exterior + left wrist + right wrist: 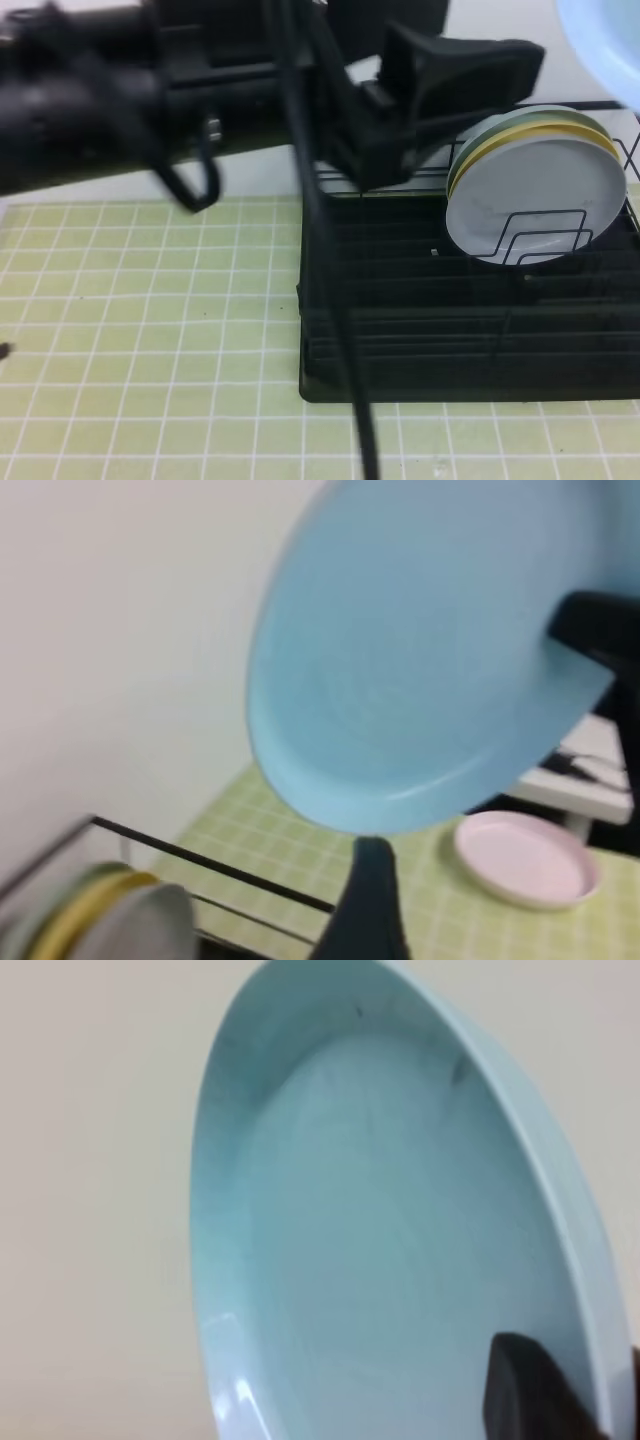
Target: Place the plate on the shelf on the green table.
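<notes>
My right jaws are clamped on the light-blue plate (400, 1250): in the right wrist view one dark finger (535, 1390) presses the plate's inner face at about 5 o'clock, rim just outside it. Plate's up in the air, tilted nearly on edge, not on the rack. In the high view only a sliver of it shows, at 1 o'clock in the top corner (605, 45), above the shelf.

My left jaws (440, 95) are apart, nothing in them. In the high view they sit over the back-left part of the black wire dish rack (420, 330), pointing toward 3 o'clock; pic's blurry. In the left wrist view one finger (368, 905) pokes up at 6 o'clock, just under the plate's lower edge; can't tell if it touches. A dark piece (600, 645) at 3 o'clock overlaps the plate's edge, prob. the right arm's gripper.

Rack stands on the green tiled bench (150, 330), right half of the high view. In its back-right slots, 2 o'clock: a grey-white plate (535, 195) on edge in front, a yellow plate (520, 135) right behind it, a pale green rim behind that.

Left wrist view also shows a pink plate (525, 860) flat on the bench at 4 o'clock.
</notes>
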`<state>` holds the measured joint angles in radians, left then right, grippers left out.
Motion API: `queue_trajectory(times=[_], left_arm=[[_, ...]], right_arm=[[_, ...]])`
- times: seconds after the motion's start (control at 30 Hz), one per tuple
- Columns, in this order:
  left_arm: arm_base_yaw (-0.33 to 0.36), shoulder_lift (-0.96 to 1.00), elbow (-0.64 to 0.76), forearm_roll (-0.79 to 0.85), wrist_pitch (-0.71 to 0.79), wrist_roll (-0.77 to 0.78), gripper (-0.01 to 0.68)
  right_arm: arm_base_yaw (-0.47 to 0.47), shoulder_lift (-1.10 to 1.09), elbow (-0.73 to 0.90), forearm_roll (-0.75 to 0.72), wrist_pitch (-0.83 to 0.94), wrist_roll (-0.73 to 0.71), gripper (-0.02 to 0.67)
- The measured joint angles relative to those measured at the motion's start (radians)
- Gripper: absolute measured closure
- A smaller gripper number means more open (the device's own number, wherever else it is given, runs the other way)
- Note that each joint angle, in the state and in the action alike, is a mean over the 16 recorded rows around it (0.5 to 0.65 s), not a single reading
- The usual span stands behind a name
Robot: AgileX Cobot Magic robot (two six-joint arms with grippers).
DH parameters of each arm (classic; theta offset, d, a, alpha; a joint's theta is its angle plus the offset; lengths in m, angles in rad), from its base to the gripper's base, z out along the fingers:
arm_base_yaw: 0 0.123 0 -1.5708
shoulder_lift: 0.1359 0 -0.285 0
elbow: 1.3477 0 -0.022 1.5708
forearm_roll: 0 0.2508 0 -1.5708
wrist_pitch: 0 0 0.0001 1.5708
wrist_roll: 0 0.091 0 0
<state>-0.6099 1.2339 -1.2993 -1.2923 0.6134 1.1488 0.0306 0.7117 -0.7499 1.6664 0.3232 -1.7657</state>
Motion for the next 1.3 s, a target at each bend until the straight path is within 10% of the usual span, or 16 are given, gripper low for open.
queue_trajectory(times=[0.57,0.87,1.3], left_arm=[[0.116,-0.295,0.079,0.982,0.156,-0.605,0.638],[0.137,-0.477,0.337,1.364,0.082,-0.952,0.672],[0.138,-0.637,0.577,1.662,-0.028,-1.282,0.674]], right_arm=[[0.000,0.431,-0.385,-0.922,0.269,0.096,0.652],[0.006,0.684,-0.683,-1.235,0.478,0.213,0.652],[0.049,0.890,-0.822,-1.293,0.518,0.108,0.652]])
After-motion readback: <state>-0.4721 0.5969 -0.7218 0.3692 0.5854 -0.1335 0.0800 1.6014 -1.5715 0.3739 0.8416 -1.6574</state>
